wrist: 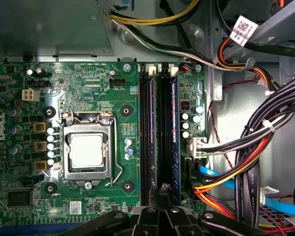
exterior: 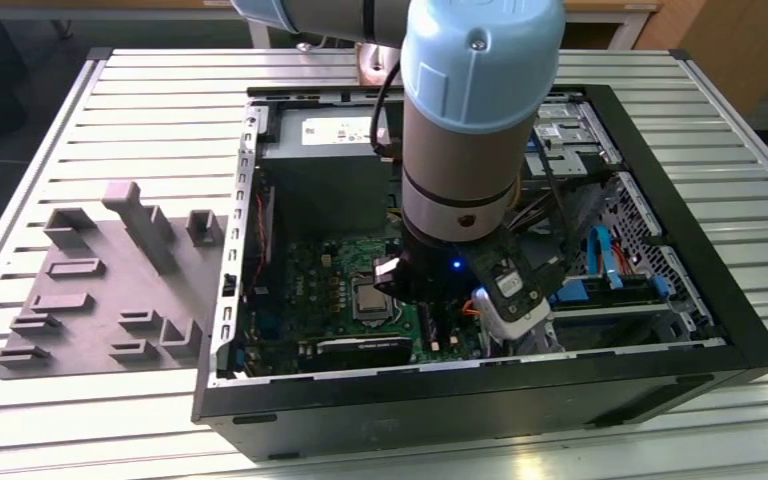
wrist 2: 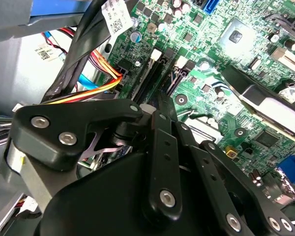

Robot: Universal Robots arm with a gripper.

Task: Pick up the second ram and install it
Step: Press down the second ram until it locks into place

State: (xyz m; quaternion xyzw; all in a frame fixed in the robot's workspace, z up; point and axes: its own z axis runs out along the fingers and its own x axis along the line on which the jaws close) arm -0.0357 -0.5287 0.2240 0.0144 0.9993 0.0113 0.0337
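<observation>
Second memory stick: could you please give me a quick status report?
Gripper down inside the computer case, over the memory slots. Memory stick stands in the outer slot. Cable bundle close beside.

Claw [wrist 2: 160, 105] fingertips hidden among black slots [wrist: 163, 142]; grip indiscernible.

You are looking straight down on the green motherboard [wrist: 103, 83], which is taking up the middle of the frame. The processor [wrist: 86, 150] is sitting in its silver socket, and beside it the long black slots [wrist: 147, 132] are running in parallel. A seated memory stick [wrist: 175, 132] is standing in the slot nearest the cable bundle [wrist: 246, 162] of black, yellow, orange and red wires. Your tool [wrist: 162, 196] is hanging over the near ends of the slots, its black linkage crossing the frame's edge.
</observation>
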